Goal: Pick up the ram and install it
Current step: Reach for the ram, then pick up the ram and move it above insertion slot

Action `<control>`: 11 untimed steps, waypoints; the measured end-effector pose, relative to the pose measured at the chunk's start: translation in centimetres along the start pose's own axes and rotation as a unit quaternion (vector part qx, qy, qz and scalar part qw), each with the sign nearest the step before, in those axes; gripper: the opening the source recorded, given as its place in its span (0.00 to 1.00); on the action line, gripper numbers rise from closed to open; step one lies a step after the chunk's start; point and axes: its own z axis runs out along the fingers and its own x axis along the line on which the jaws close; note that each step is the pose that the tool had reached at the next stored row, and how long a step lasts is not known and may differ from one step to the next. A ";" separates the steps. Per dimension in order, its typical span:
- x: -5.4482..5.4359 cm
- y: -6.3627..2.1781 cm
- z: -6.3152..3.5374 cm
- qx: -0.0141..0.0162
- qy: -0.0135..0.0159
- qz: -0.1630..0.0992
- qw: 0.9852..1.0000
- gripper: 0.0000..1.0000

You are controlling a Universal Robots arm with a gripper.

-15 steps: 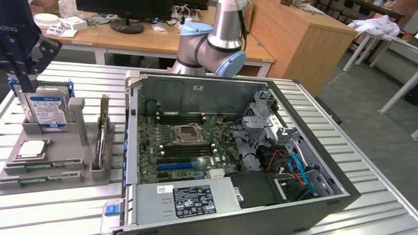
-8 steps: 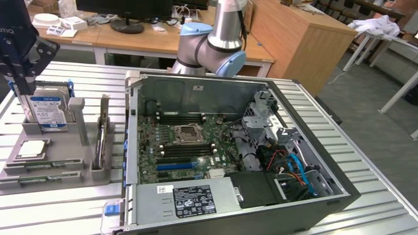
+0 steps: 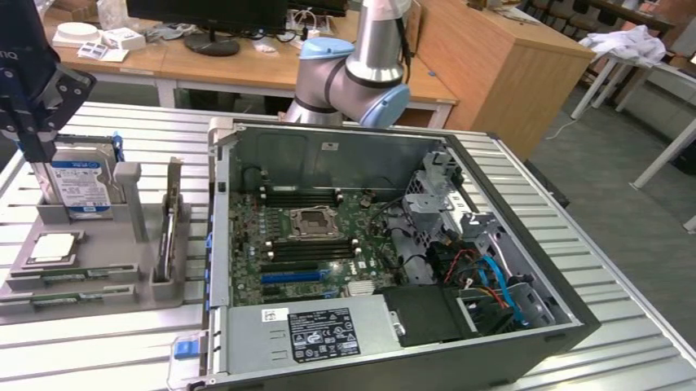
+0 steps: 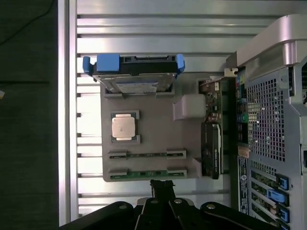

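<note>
The claw point(image 3: 33, 148) point(image 4: 161, 185) is clenched, its two tips pressed together with nothing between them. It hangs above a grey tray point(image 3: 109, 281) point(image 4: 158, 139) that rests on the slatted metal counter point(image 3: 109, 346) point(image 4: 158, 33), and it is clear of everything in the tray.

The ram point(image 3: 49, 300) point(image 4: 146, 174), a thin green stick, stands on its long edge in the tray slot closest to the claw's tips, well below them. Just past it, further from the claw, a second stick point(image 3: 65, 277) point(image 4: 146, 155) of the same kind stands parallel in its own slot. Beyond that sits a square silver processor point(image 3: 55, 248) point(image 4: 123, 128). The blue-labelled hard drive point(image 3: 78, 183) point(image 4: 136, 79) stands on edge at the tray's end farthest from the claw in the wrist view.

A dark card point(image 3: 169, 236) point(image 4: 211, 148) stands upright along the side of the tray. Past it, on the exterior view's right of the claw, an open computer case point(image 3: 566, 326) point(image 4: 273, 96) lies on the counter, its motherboard point(image 3: 315, 236) exposed.
</note>
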 end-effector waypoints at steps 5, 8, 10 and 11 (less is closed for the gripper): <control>0.0 -0.11 0.00 0.000 0.000 0.000 1.000 0.11; 0.0 -0.11 0.00 0.000 0.000 0.000 1.000 0.11; 0.0 -0.11 0.00 0.000 0.000 0.000 1.000 0.11; 0.0 -0.11 0.00 0.000 0.000 0.000 1.000 0.11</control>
